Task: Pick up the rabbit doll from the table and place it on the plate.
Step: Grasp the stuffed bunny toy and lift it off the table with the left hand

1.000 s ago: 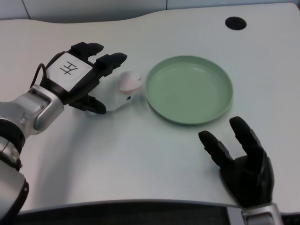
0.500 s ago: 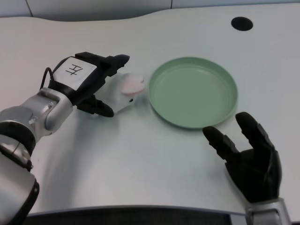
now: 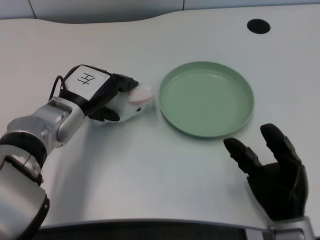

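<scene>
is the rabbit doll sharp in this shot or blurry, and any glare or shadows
Head view: the rabbit doll is soft and blurred, pale against the white table, so its outline is hard to read; the left hand over it casts a faint shadow; light is even, and the green plate shows no strong glare.

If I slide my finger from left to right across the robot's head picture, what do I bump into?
Black left hand → white and pink rabbit doll → round green plate → black right hand.
</scene>
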